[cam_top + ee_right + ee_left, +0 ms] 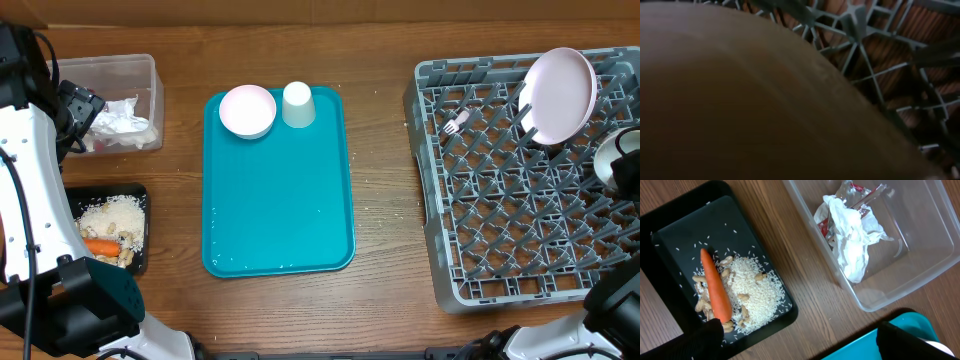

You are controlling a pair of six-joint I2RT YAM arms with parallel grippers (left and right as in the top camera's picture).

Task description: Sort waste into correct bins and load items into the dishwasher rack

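Grey rack [530, 190], plate [560, 95] propped inside, sits right of the teal tray [280, 200]. Clear tub [130, 75] and black tray [135, 200] lie left of it, and the bowl [247, 110] and cup [298, 104] are on its far end. Left fingers [700, 342] are spread wide and empty (right fingers: can't tell, camera blocked).

A blurred brown mass [740, 110] over most of the rack [880, 55]

Nothing legible; wrapper [858, 200] print seems too blurred.
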